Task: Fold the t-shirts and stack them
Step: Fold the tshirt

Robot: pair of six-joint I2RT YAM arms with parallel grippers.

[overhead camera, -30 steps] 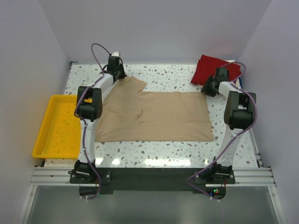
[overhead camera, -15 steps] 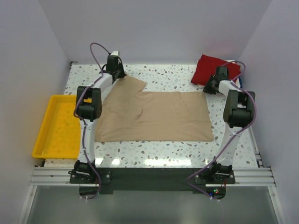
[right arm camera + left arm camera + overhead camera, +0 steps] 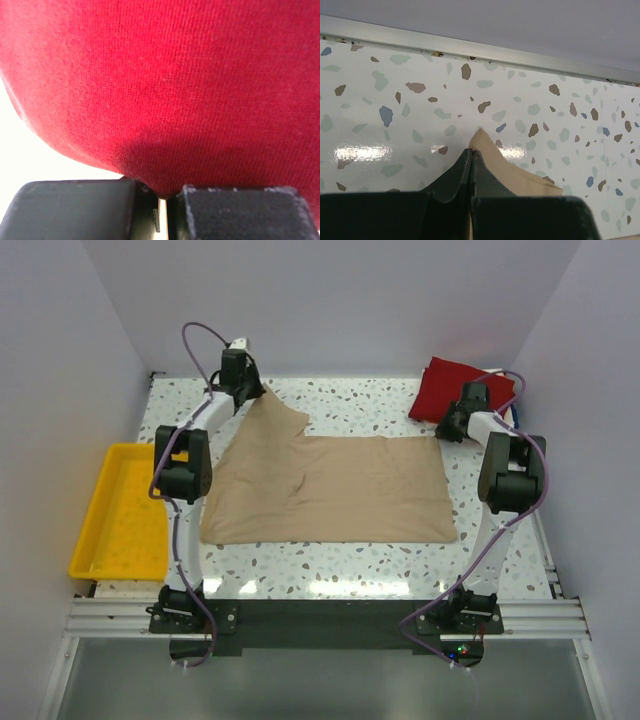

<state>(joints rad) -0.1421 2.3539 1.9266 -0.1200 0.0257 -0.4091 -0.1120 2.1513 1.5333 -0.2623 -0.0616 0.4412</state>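
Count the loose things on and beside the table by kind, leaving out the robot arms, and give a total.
T-shirts: at least 3, a tan t-shirt spread flat and a dark red t-shirt at the far right corner with more folded under it
Trays: 1, a yellow tray on the table's left end, jutting over the edge
Total: at least 4

A spread t-shirt (image 3: pixel 330 490) is laid across the middle of the worktop (image 3: pixel 370 400). Its far left corner is pinched in the left claw (image 3: pixel 471 155) close to the worktop's far edge. A second t-shirt (image 3: pixel 455 385) lies folded in the far right corner, behind and to the right of the spread one. The right claw (image 3: pixel 445 425) is placed between the two, closed, right against the second t-shirt's near edge. A tray (image 3: pixel 125 505) is set on the worktop's left end, jutting over the edge.
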